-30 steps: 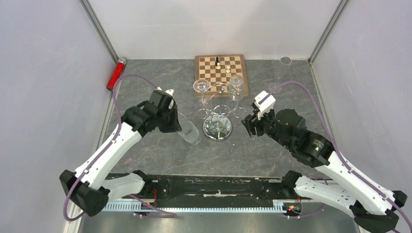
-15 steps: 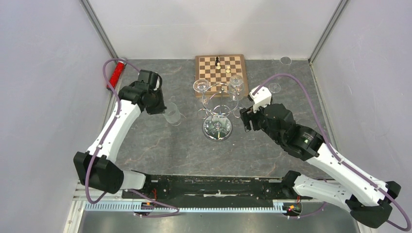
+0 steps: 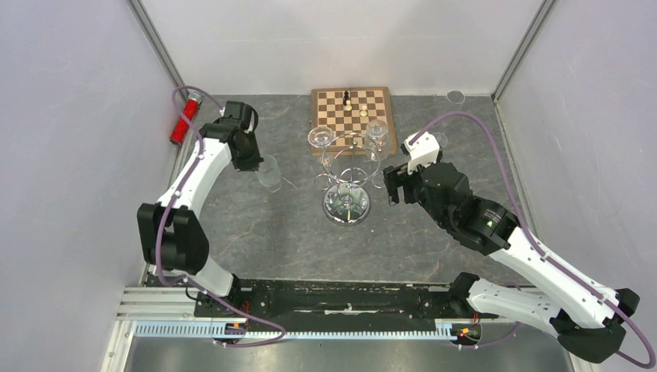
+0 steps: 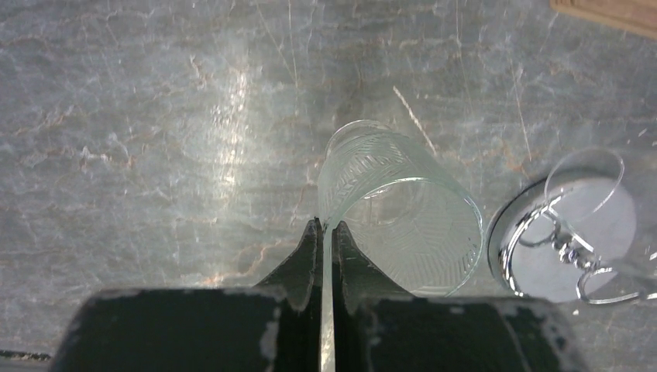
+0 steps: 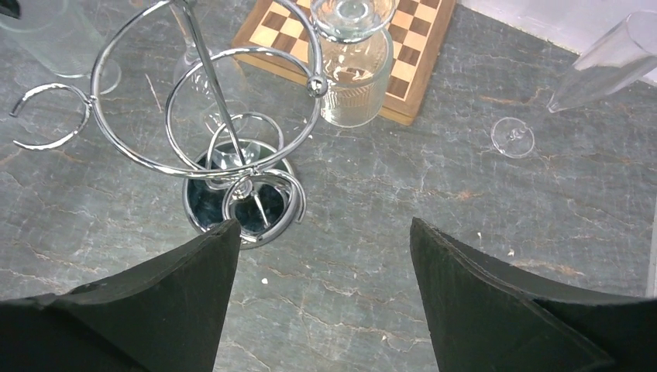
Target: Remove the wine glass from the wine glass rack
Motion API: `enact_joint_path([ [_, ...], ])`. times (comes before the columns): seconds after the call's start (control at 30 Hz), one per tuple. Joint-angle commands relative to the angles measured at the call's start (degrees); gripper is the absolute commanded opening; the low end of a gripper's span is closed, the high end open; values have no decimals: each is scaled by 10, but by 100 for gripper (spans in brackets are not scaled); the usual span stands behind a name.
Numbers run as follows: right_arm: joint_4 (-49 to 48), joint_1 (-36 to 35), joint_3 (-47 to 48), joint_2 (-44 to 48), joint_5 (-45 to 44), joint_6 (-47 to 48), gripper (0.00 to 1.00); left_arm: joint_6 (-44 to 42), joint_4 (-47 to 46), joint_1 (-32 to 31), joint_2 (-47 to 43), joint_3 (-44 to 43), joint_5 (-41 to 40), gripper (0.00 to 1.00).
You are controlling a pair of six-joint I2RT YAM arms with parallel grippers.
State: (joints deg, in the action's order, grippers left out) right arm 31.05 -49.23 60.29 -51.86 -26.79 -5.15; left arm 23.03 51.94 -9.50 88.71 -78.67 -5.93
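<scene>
The chrome wine glass rack [image 3: 346, 203] stands mid-table, and its ring [image 5: 205, 116] and mirrored base [image 4: 565, 240] show in both wrist views. Two clear wine glasses hang upside down on its far side, one at the left [image 3: 320, 138] and one at the right [image 5: 352, 54]. My left gripper [image 4: 327, 225] is shut on the rim of a patterned wine glass [image 4: 399, 209] [image 3: 270, 172], held left of the rack. I cannot tell whether that glass touches the table. My right gripper [image 5: 325, 225] is open just right of the rack [image 3: 393, 184], with nothing between its fingers.
A wooden chessboard [image 3: 352, 112] with a few pieces lies behind the rack. A red cylinder [image 3: 184, 118] lies by the left wall. A clear flute [image 5: 604, 62] stands upright at the back right. Walls close in the left, right and far sides.
My left arm has carried the glass from close beside the rack to farther left and farther back. My right gripper has opened wider and edged toward the rack.
</scene>
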Motion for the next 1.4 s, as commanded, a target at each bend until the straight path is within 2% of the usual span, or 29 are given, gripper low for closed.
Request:
enact_joint_path([
  [0.0, -5, 2, 38, 5, -8, 3, 83, -8, -66, 16, 38, -55, -6, 2],
  [0.57, -4, 2, 23, 15, 32, 21, 83, -23, -96, 46, 156, -159, 5, 2],
  [1.23, -15, 2, 5, 16, 21, 30, 83, -27, -105, 53, 202, -171, 13, 2],
  [1.27, -15, 2, 5, 15, 20, 29, 83, -28, -105, 53, 201, -169, 12, 3],
  [1.37, -15, 2, 7, 9, 21, 29, 84, -35, -104, 53, 196, -164, 18, 14],
])
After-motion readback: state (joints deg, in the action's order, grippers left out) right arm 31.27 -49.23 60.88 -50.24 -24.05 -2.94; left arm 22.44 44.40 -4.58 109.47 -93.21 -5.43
